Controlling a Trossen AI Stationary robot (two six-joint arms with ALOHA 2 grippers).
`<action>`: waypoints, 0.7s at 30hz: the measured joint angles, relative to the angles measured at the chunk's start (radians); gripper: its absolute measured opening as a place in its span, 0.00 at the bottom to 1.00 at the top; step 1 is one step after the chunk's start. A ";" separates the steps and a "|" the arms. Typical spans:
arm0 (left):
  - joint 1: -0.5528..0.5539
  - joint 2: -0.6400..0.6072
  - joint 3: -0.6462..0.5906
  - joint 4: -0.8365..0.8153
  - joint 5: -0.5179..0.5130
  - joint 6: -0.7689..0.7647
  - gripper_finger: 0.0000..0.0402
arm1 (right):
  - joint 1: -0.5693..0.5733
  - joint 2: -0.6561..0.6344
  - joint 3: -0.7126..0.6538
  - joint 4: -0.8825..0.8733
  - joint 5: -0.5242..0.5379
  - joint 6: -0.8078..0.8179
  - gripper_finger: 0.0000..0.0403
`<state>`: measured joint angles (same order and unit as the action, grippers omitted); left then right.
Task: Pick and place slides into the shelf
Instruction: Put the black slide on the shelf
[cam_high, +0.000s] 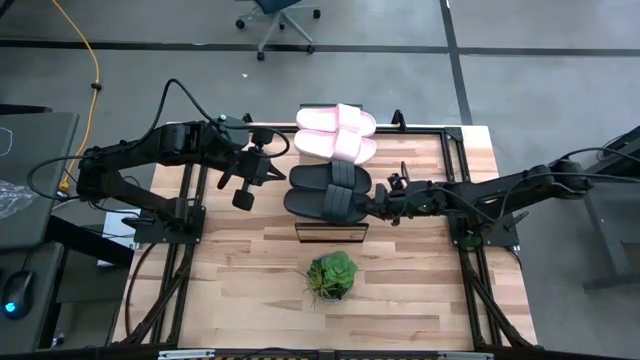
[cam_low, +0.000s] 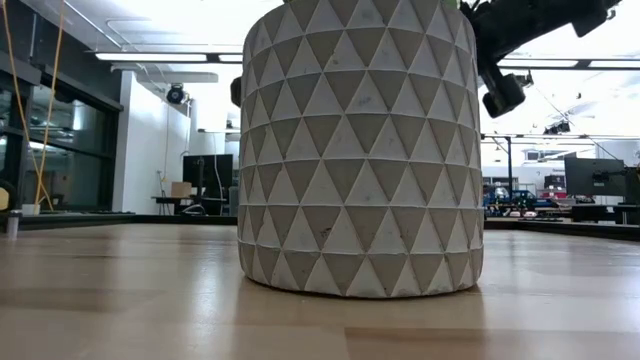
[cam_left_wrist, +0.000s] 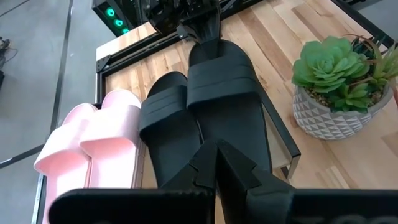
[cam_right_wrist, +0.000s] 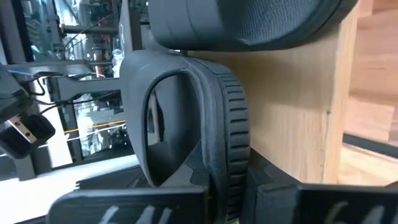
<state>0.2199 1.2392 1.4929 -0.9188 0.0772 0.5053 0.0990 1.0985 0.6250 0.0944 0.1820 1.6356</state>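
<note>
Left gripper (cam_high: 243, 192) shut, empty, hovering left of shelf (cam_high: 330, 232). Pink slides (cam_high: 337, 132) side by side at shelf's far end, black slides (cam_high: 328, 190) beside them. Right gripper (cam_high: 378, 203) clamped on black slide's edge. Plant (cam_high: 331, 275) near front.

Matt black rubbery slides (cam_left_wrist: 211, 106), one ribbed along its sole edge, lie on the shelf's (cam_right_wrist: 298, 112) pale bare wood. Beside them, smooth pink slides (cam_left_wrist: 93, 146) show a soft sheen.

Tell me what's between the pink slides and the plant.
In the high view, the two black slides lie between the pink slides and the plant, then the shelf's edge.
</note>
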 joint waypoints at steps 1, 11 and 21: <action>0.000 0.000 0.000 -0.002 0.000 0.000 0.00 | 0.000 0.001 0.000 -0.001 0.005 -0.005 0.02; 0.000 0.000 0.000 -0.024 0.000 0.004 0.00 | 0.000 -0.023 0.000 -0.022 0.046 -0.044 0.02; 0.000 0.000 0.000 -0.024 0.000 0.012 0.00 | 0.000 -0.027 0.001 -0.064 0.010 -0.039 0.02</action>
<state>0.2203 1.2396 1.4925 -0.9427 0.0772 0.5171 0.0986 1.0714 0.6258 0.0303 0.1917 1.5963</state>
